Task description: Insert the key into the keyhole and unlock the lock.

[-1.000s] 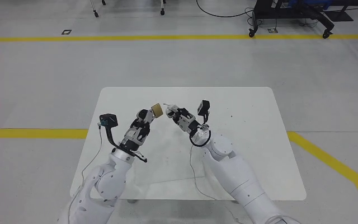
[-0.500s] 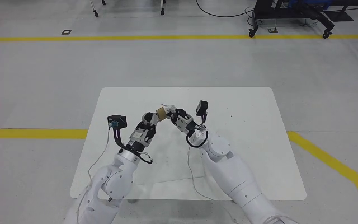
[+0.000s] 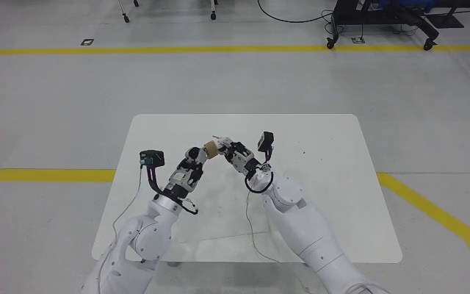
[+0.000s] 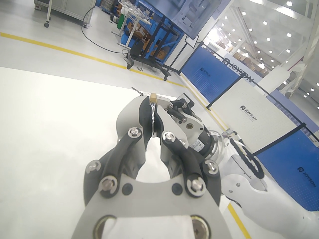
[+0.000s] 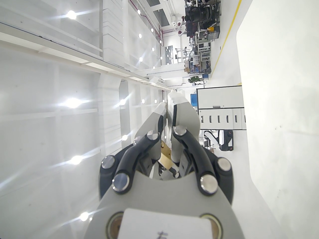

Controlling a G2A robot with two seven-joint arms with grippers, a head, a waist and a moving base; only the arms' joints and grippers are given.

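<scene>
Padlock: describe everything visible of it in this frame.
The padlock is small: a brass-coloured block body with a silvery metal shackle. The left gripper is shut on the shackle, so the body juts past its fingertips, held in the air above the white table. The right gripper, pinching the thin key, sits close beside the body; contact between key and lock cannot be told.
</scene>
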